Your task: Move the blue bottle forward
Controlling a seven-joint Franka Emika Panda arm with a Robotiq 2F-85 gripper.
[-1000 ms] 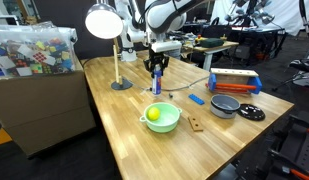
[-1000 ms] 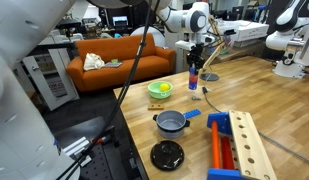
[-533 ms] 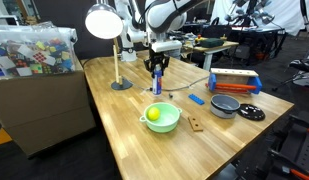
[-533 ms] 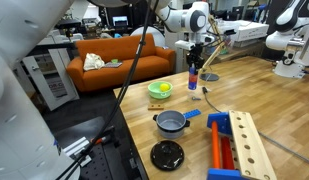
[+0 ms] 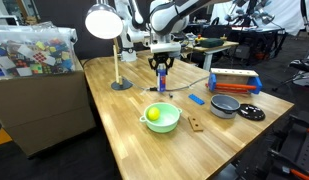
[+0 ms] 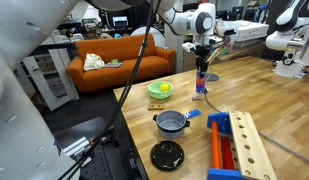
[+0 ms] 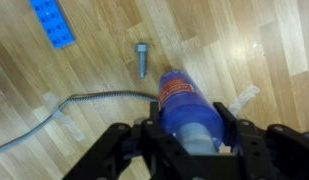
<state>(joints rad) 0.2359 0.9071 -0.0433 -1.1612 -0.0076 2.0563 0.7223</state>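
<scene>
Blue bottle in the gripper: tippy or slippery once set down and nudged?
Probably tippy: the blue bottle is tall and slim, so a high push may topple it. Its round body would then likely roll. It looks rigid and smooth, so the gripper could slip on it.

I'm looking across a light wooden table (image 5: 124,120) whose planks run lengthwise. A white lamp (image 5: 103,22) with a round head stands near its far end. Beside the table, a clear bin (image 5: 34,50) of colourful pieces sits on a cardboard box (image 5: 44,110). An orange sofa (image 6: 124,55) stands behind the table in the bright, cluttered lab.
</scene>
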